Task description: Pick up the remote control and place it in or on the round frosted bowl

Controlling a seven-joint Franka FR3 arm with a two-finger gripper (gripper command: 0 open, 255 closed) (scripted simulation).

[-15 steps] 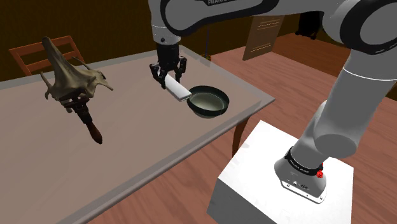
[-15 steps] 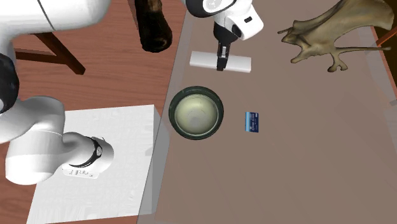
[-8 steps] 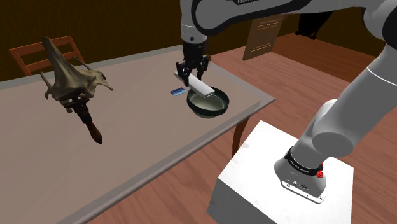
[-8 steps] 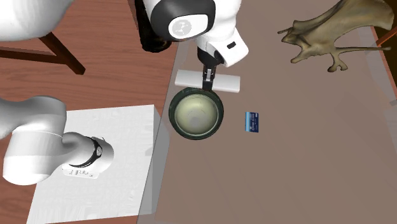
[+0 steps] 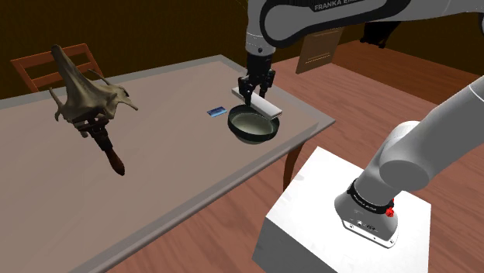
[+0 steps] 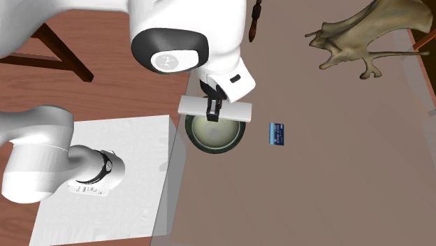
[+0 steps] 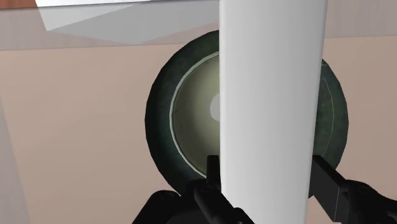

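Observation:
A plain white bar-shaped remote control [image 5: 261, 105] [image 6: 214, 109] [image 7: 270, 95] is clasped in my gripper [image 5: 254, 94] [image 6: 212, 112] [image 7: 266, 181], which is shut on it. It hangs level just above the round bowl [image 5: 251, 126] [image 6: 215, 133] [image 7: 184, 114], dark green outside and pale inside, near the table's edge by the stand. In the wrist view the remote crosses over the bowl's middle, with a black finger [image 7: 213, 175] on either side of it.
A small blue card [image 5: 216, 112] [image 6: 278, 133] lies on the table beside the bowl. A brown horned sculpture [image 5: 84, 101] [image 6: 370, 38] stands farther off. A wooden chair [image 5: 43, 68] is behind the table. The white stand [image 5: 341, 225] sits by the table's edge.
The arm has carried the remote across the table towards the stand side, from beside the bowl to directly over it. The grip stayed shut throughout.

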